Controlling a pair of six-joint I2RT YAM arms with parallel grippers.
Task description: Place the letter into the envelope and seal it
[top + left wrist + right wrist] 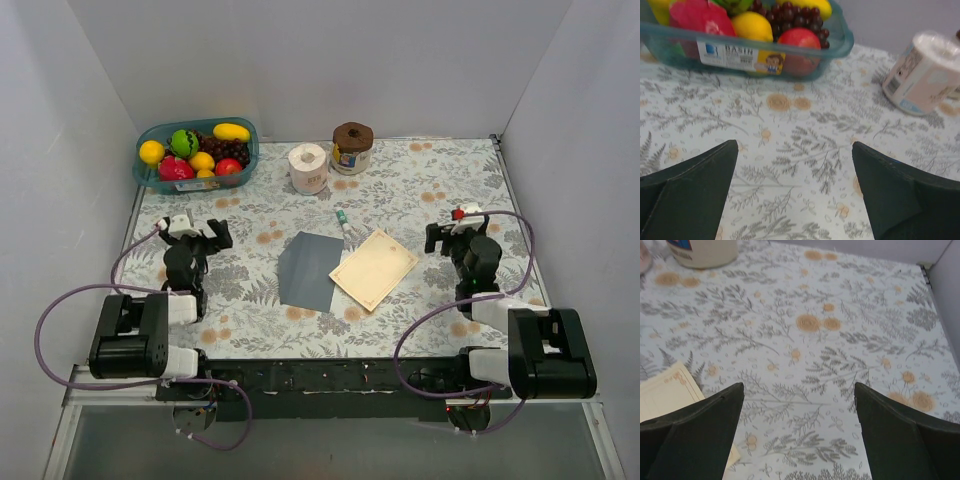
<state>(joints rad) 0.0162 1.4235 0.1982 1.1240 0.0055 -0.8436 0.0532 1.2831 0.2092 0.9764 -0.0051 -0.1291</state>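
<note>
Two robot arms sit at the near edge of a floral-cloth desk (420, 190).

The left hand (795, 146) hangs over bare cloth with its fingers (690, 190) spread wide and nothing between them. Ahead of it and slightly left stands a teal fruit basin (840, 45), and ahead to its right a paper roll (922, 75) leans in view. Open cloth lies between them.

The right hand (799, 386) is likewise spread and empty. Bare cloth runs ahead of it, and the desk's edge meets the wall on its right. A jar (705, 252) stands far ahead to its left.

The letter (374, 268) lies flat to the left of the right hand, turned at an angle (one corner shows just beside that hand's left finger). The envelope (309, 270) lies flat between the hands, well right of the left hand. The letter's left corner touches or overlaps the envelope's right edge. A pen (343, 222) lies just beyond both.
</note>
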